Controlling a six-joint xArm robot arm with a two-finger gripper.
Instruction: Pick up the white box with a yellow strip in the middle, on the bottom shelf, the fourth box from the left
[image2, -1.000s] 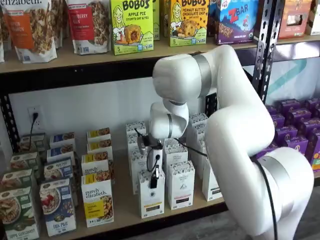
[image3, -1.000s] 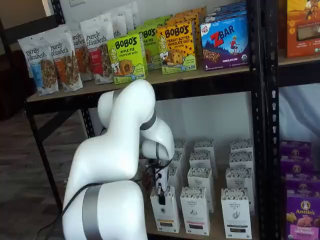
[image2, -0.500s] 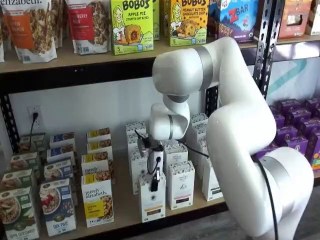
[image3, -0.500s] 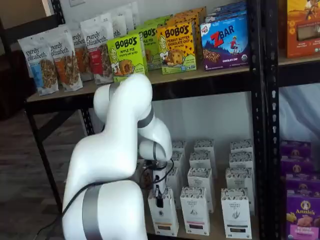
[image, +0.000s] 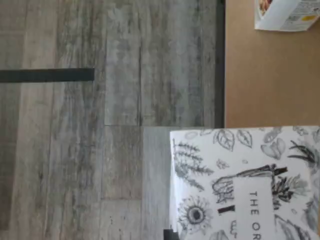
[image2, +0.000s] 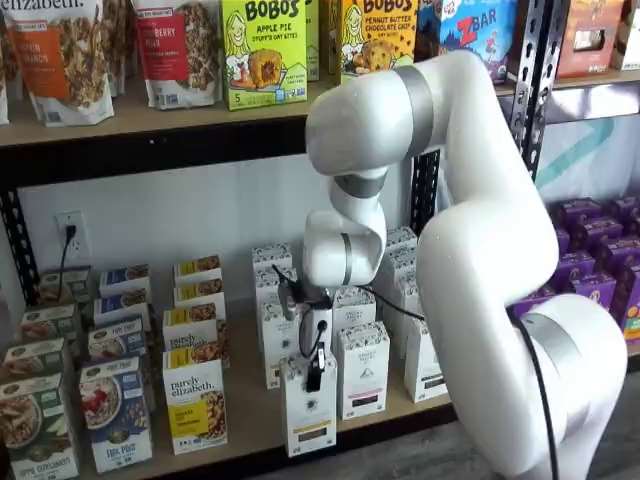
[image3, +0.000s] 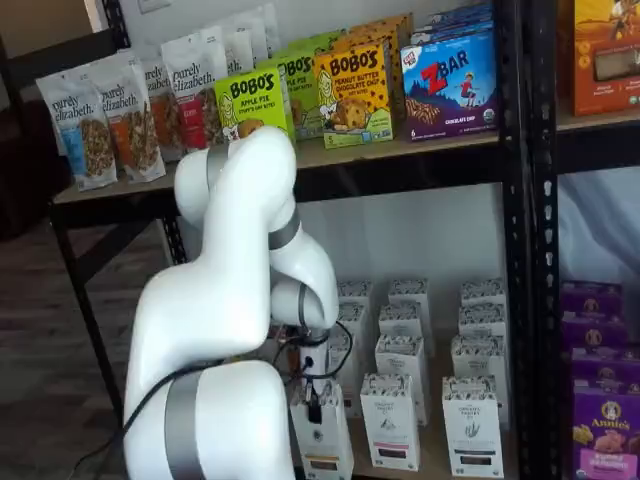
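The white box (image2: 312, 410) is a tall narrow carton with a leaf-patterned top band and a yellowish strip low on its front. It stands at the front edge of the bottom shelf (image2: 250, 400), ahead of its row. My gripper (image2: 315, 372) hangs over it, black fingers shut on the box's top. In both shelf views the box (image3: 322, 437) sits under the gripper (image3: 313, 405). In the wrist view the patterned top (image: 240, 180) reaches out past the shelf's black front rail (image: 220, 60), over the grey floor.
A like white carton with a pink strip stands right beside the held box, with more behind. A "purely elizabeth" box (image2: 196, 402) stands to its left. The upper shelf board (image2: 150, 135) runs overhead. A black upright (image2: 525, 90) and purple boxes (image2: 590, 265) are at the right.
The white box has come forward towards the shelf's front edge with the gripper shut on it. The arm's elbow has risen.
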